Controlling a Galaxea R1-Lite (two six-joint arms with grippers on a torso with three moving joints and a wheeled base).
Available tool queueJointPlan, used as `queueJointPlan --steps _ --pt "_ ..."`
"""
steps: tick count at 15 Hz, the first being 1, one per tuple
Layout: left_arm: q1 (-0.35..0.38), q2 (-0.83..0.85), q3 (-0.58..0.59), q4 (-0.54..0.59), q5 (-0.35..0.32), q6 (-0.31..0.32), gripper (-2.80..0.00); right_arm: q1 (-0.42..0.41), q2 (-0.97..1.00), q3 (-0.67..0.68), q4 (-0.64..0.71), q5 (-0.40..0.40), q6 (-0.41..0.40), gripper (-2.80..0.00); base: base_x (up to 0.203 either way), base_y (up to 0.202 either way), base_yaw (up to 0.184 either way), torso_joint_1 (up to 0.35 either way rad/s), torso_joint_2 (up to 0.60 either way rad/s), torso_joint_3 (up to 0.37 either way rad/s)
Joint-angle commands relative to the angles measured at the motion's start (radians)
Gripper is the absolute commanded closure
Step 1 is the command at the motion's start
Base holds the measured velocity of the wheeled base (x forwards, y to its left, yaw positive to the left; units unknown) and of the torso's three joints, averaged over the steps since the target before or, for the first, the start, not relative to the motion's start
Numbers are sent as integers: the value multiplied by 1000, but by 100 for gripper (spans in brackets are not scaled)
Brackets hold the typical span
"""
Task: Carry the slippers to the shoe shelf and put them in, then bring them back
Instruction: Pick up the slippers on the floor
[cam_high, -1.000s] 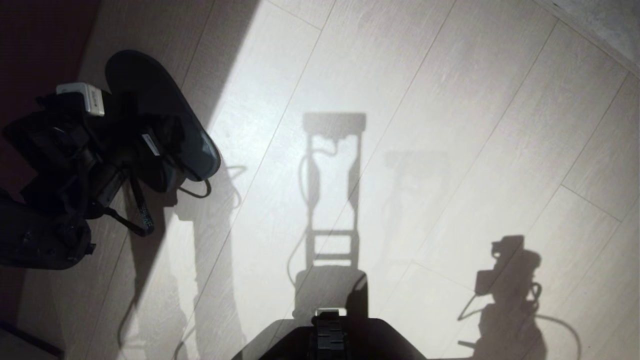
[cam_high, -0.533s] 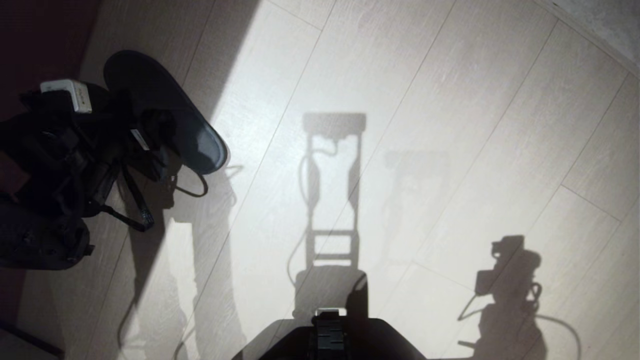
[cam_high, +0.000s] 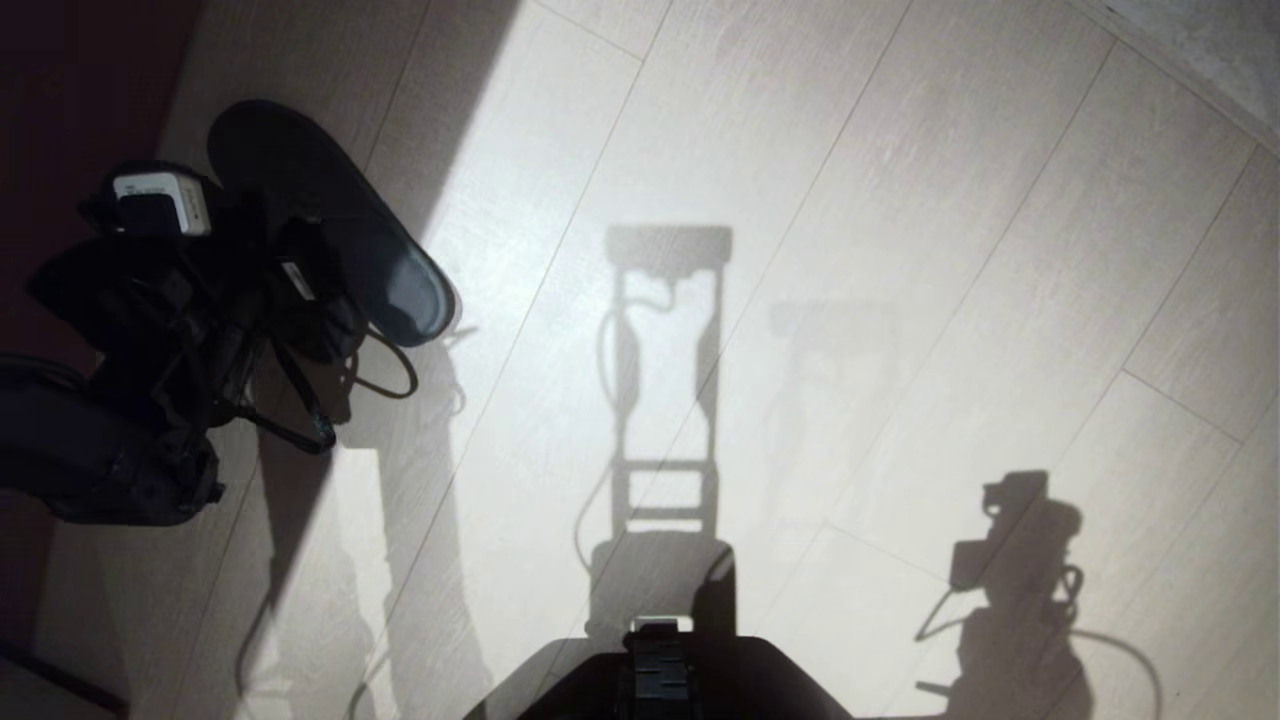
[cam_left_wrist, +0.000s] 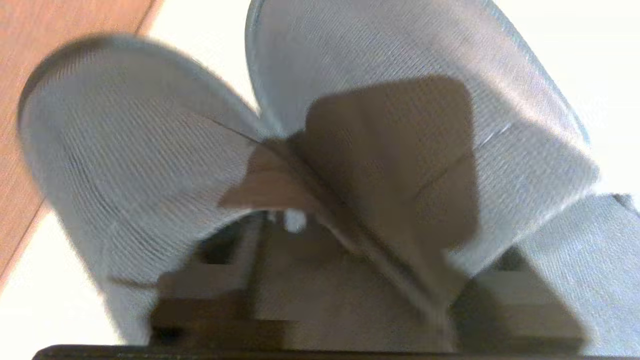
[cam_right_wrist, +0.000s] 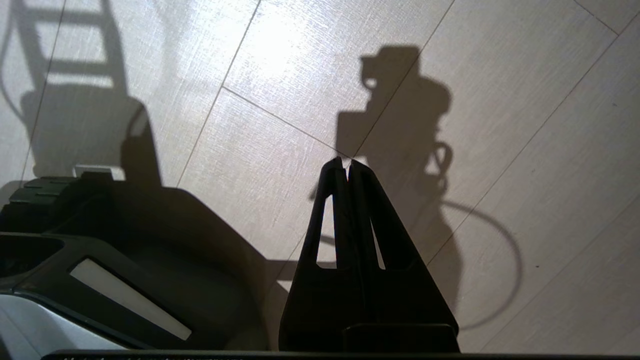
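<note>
Slippers (cam_left_wrist: 380, 150), a grey-blue fabric pair, lie side by side on the pale plank floor (cam_high: 850, 200) at the robot's left, toes away from the wrist camera. Left gripper (cam_high: 300, 290) sits over them, its fingers (cam_left_wrist: 210, 280) reaching into the dark foot openings; whether they are clamped on the fabric cannot be told. Right gripper (cam_right_wrist: 348, 162) hangs parked beside the robot base (cam_right_wrist: 125, 250), fingertips pressed together on nothing.

Slippers (cam_high: 330, 240) on floor (cam_high: 800, 150) at far left, side by side, touching; left gripper (cam_high: 290, 290) over them.
</note>
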Motion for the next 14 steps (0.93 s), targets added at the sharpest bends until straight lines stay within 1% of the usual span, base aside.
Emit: queueJointPlan --steps 1,2,6,10,12,14 --pt "-4 32 -47 -12 9 0 0 0 -5 0 0 0 -1 0 0 0 0 0 0 0" --pt "-5 37 -65 -13 16 0 0 0 -5 0 0 0 -1 0 0 0 0 0 0 0" --pt "-6 27 -68 -13 16 0 0 0 -3 0 0 0 -1 0 0 0 0 0 0 0" --pt "-5 -23 -58 27 4 2 0 2 -3 0 0 0 -1 0 0 0 0 0 0 0" --pt "-5 -99 -57 117 -8 2 0 0 -3 0 0 0 0 0 0 0 0 0 0 0" --pt "7 -192 -57 246 -33 1 0 1 -3 0 0 0 -1 0 0 0 0 0 0 0"
